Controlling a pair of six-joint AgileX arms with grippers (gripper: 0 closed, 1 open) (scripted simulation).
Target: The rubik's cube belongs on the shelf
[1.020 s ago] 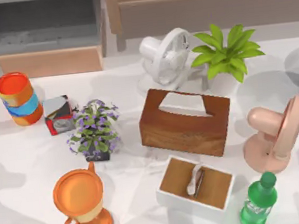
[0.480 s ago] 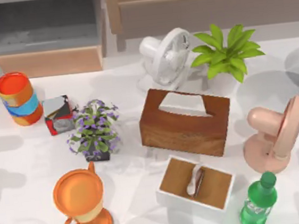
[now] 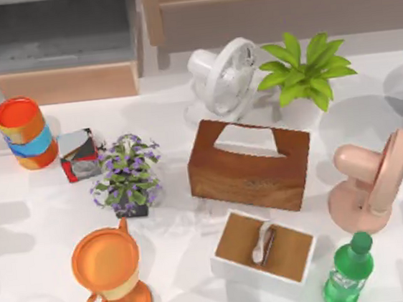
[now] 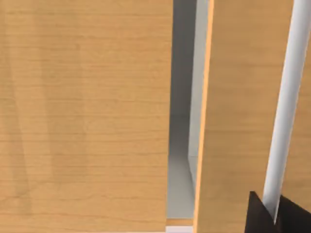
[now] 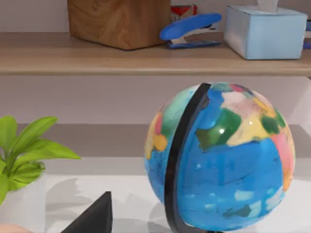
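Top view first: the tan sliver at the table's (image 3: pixel 20 213) left edge has slid down and shrunk over the last second, and the soft shadows on that side have shifted with it. Something is moving over there, and I judge it to be my left arm. Nothing on the table itself has budged: the red, black, white and grey patterned cube (image 3: pixel 79 155) sits just beside the orange can (image 3: pixel 24 132), untouched, and that is not my target anyway.

The left gripper (image 4: pixel 279 218) is close against pale wood panels with a grey gap between them; I cannot tell whether it is open, closed or carrying anything. The right gripper (image 5: pixel 92 216) hangs low by the globe (image 5: pixel 221 155), facing the shelf (image 5: pixel 121 53), and its state is likewise beyond me.

The rubik's cube: I cannot place it. A scrap of red (image 5: pixel 183 9) peeks from behind the blue stapler (image 5: pixel 189 28) on the shelf board, but whether that is the cube, I cannot tell. So I cannot call this task done or pending.
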